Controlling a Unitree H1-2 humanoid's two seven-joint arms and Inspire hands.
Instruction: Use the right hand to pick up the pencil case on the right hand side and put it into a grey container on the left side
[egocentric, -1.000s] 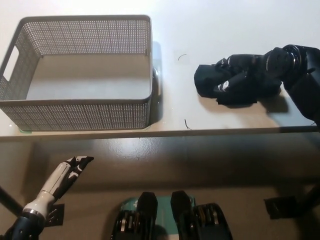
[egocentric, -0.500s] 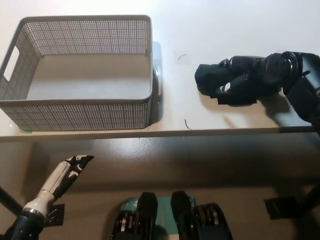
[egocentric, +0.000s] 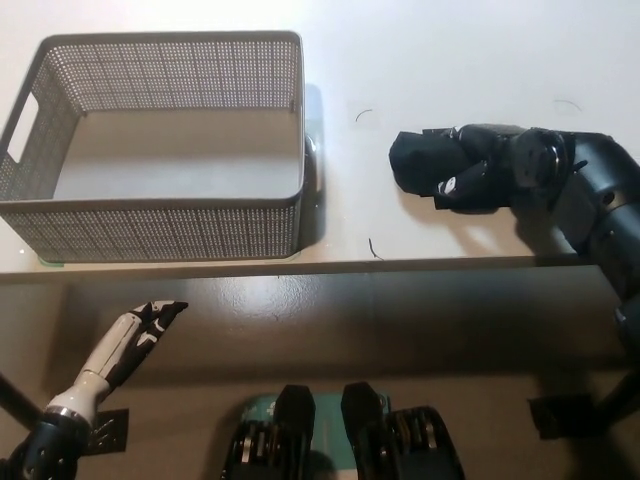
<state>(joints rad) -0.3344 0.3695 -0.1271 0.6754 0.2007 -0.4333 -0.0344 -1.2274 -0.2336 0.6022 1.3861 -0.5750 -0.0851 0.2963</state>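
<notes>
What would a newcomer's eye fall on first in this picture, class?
Probably the big grey mesh container, empty, at the left of the white table. Next, the black right hand lying over the black pencil case at the table's right. The white left hand rests below the table edge.

container (egocentric: 160, 215): on the table (egocentric: 450, 60), your far left
pencil case (egocentric: 422, 165): on the table, right side, well apart from the container
right hand (egocentric: 490, 170): on the pencil case, reaching in from your right
left hand (egocentric: 135, 335): lower left, below the table's front edge
</notes>
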